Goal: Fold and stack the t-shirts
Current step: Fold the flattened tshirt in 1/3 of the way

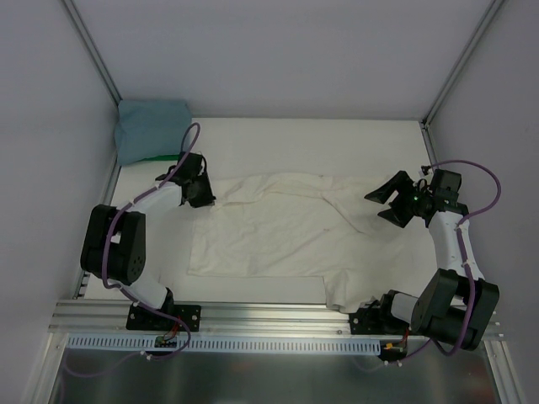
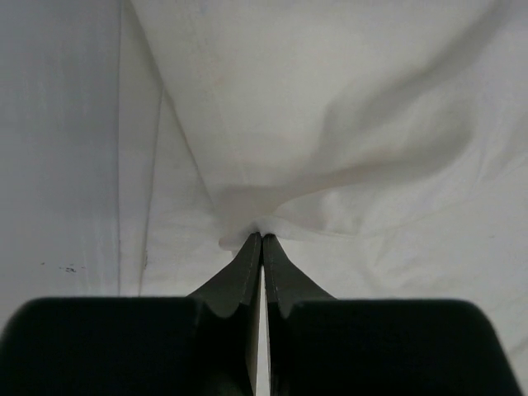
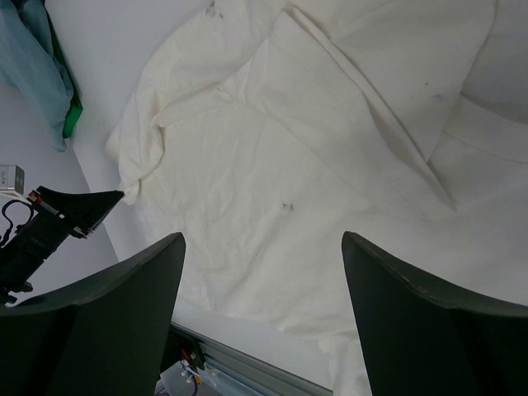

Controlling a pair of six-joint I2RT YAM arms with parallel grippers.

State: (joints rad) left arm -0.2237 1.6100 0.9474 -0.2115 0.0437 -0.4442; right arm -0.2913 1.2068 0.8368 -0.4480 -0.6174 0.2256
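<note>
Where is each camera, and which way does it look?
Top: above and behind, looking down on the table; both arms show.
Left wrist: on the left gripper, looking along it, shut on the cream t-shirt.
Right wrist: on the open right gripper, looking down across the cream t-shirt toward the left gripper.
Top and right wrist share the blue t-shirt.

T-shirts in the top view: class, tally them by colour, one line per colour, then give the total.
cream t-shirt: 1
teal-blue t-shirt: 1
Total: 2
Not counted: the green sliver beside the teal-blue t-shirt, since too little of it shows to tell what it is.
</note>
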